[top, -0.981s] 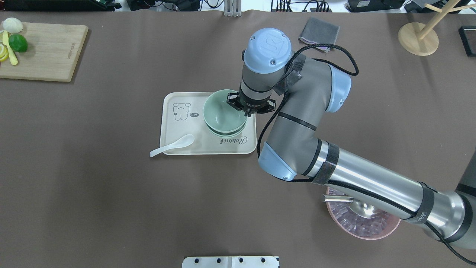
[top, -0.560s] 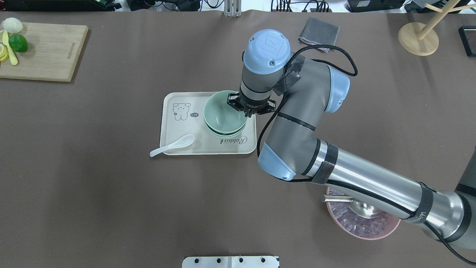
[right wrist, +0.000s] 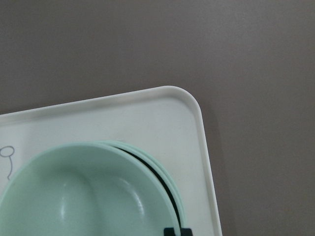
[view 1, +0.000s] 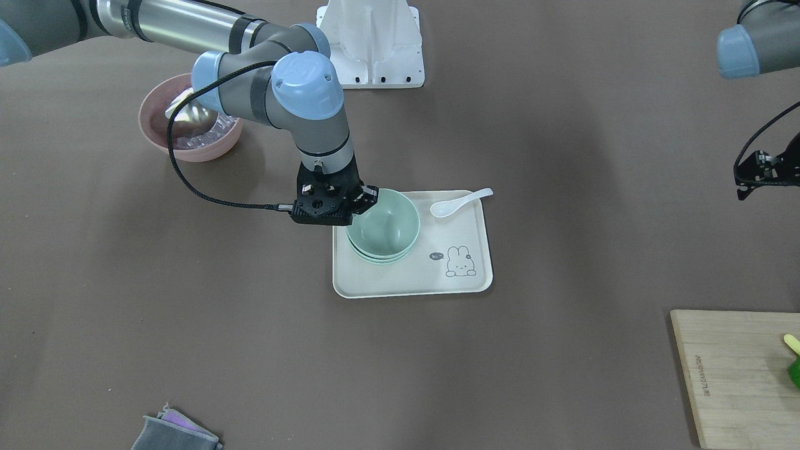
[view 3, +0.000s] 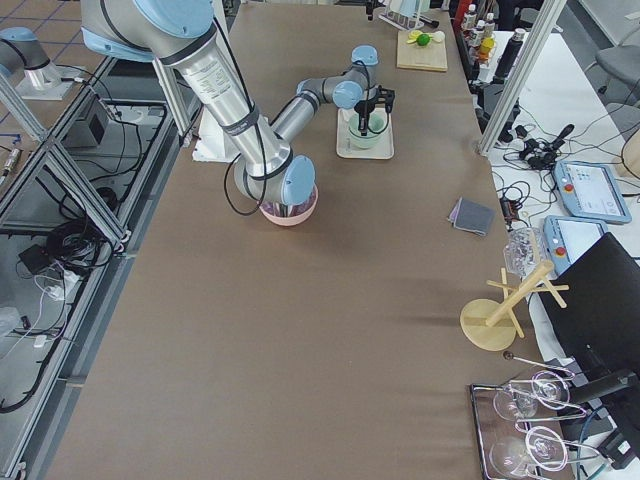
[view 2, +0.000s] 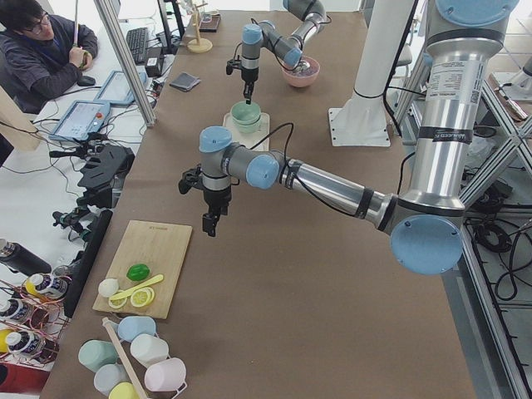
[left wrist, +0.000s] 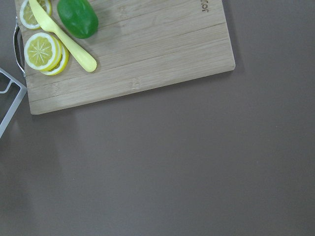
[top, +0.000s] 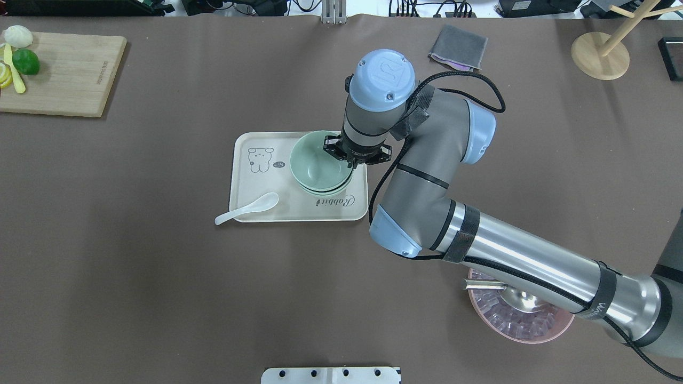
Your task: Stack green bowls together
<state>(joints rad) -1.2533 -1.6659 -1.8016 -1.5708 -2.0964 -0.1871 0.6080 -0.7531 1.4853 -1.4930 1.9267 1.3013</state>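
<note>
Exterior front-facing view: the three green bowls [view 1: 382, 240] sit nested on a cream tray [view 1: 412, 282] in the middle of the counter [view 1: 187, 350]. A white spoon [view 1: 459, 201] lies over the tray's far corner. The right gripper [view 1: 367, 200] points straight down at the side of the pile nearest the pink bowl [view 1: 153, 134]. From here it looks pinched on the rim of the top bowl [view 1: 392, 215]. The left gripper [view 1: 759, 176] hangs at the edge of the shot, well apart from everything. I cannot tell whether it is spread or pressed together.

Overhead exterior view: the top bowl rides a touch off-centre over the two below, whose rims peek out on the robot's side.

Exterior left and exterior right views: the pile is small and far off, and all I can read is the arm standing over it.

Left wrist-mounted view: only bare counter and a wooden cutting board [left wrist: 147, 54] with lemon slices [left wrist: 42, 51]; no fingers show.

Right wrist-mounted view: a dark crescent gap separates the top bowl from the rim beneath, so I judge it not fully seated.

These look like light, stiff, smooth plastic. A rim pinch seems the sensible hold. Still, a thin wall can swing or slip in the fingers, and so light a pile may shift on the tray if nudged.
</note>
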